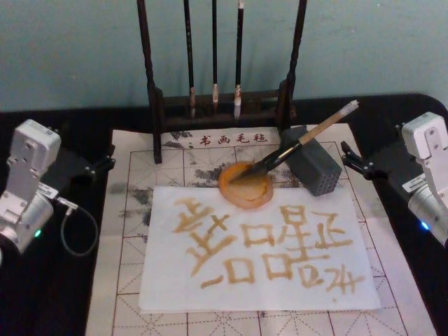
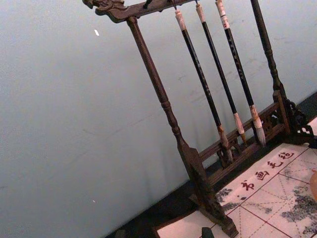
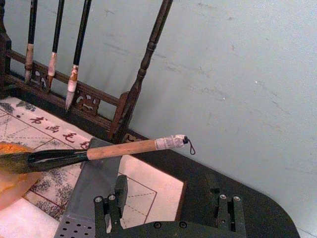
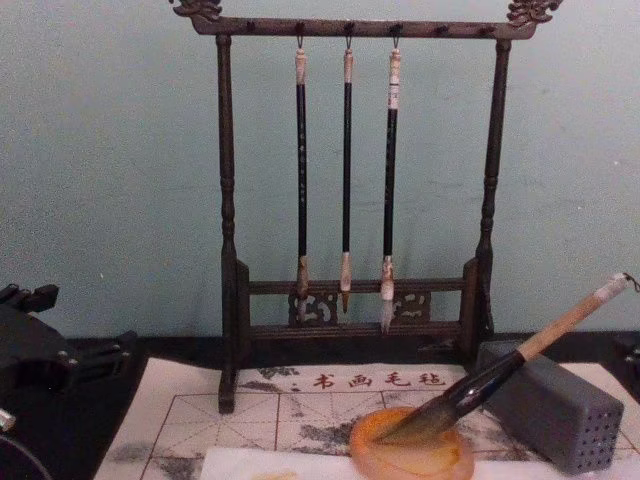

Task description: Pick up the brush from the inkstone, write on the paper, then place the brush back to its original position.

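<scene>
Both released, left pincer [image 1: 110, 155], right pincer [image 1: 346, 155], wooden brush [image 1: 308, 140] on perforated grey block [image 1: 318, 169], bristles in amber inkstone [image 1: 241, 199]

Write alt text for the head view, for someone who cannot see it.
A thick brush rests with its bristles in a round orange inkstone and its handle on a grey block, beyond a paper covered in tan characters. The left tool and right tool sit off to either side; a rack of three thin brushes stands behind.

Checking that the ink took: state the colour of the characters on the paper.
Golden-brown characters on the white paper, clearest in the head view.
</scene>
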Tool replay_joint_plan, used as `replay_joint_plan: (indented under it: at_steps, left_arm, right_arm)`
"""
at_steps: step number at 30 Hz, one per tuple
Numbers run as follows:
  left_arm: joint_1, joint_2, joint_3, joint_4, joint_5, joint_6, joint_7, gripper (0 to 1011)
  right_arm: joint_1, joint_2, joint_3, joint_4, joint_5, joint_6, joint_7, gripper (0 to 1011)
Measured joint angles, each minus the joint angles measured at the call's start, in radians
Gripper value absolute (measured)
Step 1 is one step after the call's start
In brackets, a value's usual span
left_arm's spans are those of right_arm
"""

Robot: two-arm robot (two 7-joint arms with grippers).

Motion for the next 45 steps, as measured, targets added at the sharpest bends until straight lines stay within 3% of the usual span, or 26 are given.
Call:
replay_joint_plan:
  at_steps: [45]
  left_arm:
    - [0.0,0.0,0.0,0.0,0.0,0.0,0.0,1001]
  right_arm:
    - [0.0,0.0,0.0,0.0,0.0,0.0,0.0,1002]
